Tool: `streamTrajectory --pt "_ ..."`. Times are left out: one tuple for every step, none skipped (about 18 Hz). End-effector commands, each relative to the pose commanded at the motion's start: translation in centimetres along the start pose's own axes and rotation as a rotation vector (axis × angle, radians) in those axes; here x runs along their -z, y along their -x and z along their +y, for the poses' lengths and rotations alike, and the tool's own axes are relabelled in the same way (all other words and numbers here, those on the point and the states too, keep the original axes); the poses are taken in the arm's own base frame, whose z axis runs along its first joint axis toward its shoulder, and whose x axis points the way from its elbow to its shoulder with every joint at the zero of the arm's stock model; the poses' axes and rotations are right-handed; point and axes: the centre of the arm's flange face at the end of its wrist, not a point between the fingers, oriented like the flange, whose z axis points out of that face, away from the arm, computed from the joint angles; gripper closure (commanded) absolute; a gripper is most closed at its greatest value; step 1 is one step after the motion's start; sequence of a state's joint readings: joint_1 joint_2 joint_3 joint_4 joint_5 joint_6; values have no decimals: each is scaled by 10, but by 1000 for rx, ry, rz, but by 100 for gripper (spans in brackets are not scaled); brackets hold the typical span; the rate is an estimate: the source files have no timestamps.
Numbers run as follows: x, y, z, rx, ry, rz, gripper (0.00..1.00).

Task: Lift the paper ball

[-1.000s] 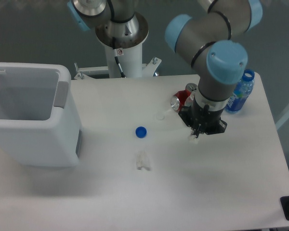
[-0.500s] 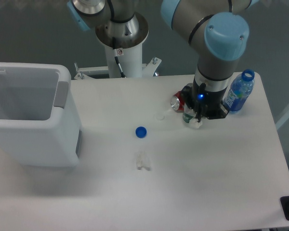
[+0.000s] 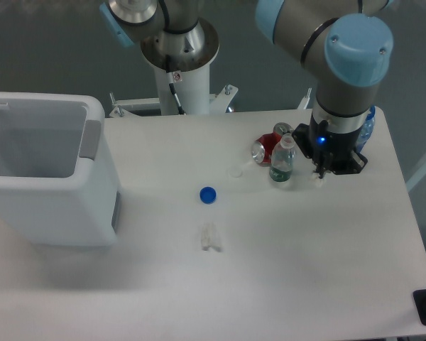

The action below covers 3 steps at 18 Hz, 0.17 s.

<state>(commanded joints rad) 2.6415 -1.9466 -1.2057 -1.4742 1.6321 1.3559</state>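
Note:
My gripper [image 3: 318, 176] hangs over the right part of the white table [image 3: 305, 270], just right of a small clear bottle [image 3: 282, 160]. It points straight down and the arm's wrist hides most of it. A small white wad, the paper ball [image 3: 317, 182], shows at the fingertips, and the gripper is shut on it. The ball looks held well above the tabletop.
A red can [image 3: 268, 148] lies behind the clear bottle. A blue bottle [image 3: 370, 119] stands behind the arm, mostly hidden. A blue bottle cap [image 3: 208, 195], a whitish translucent lump [image 3: 211, 237] and a small clear cap [image 3: 234, 171] lie mid-table. A white bin [image 3: 42, 170] stands at left.
The gripper has moved with the white wad in its tips, first toward the back of the table and then right, past the clear bottle. The other things have not moved.

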Motion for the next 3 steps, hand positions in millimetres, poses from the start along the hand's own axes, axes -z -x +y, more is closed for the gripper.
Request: streamTrajectory --pt "0 0 0 -2 -1 2 100" --pt "2 -1 -1 -3 -5 1 100" --pt "1 -2 0 -2 -6 3 100"
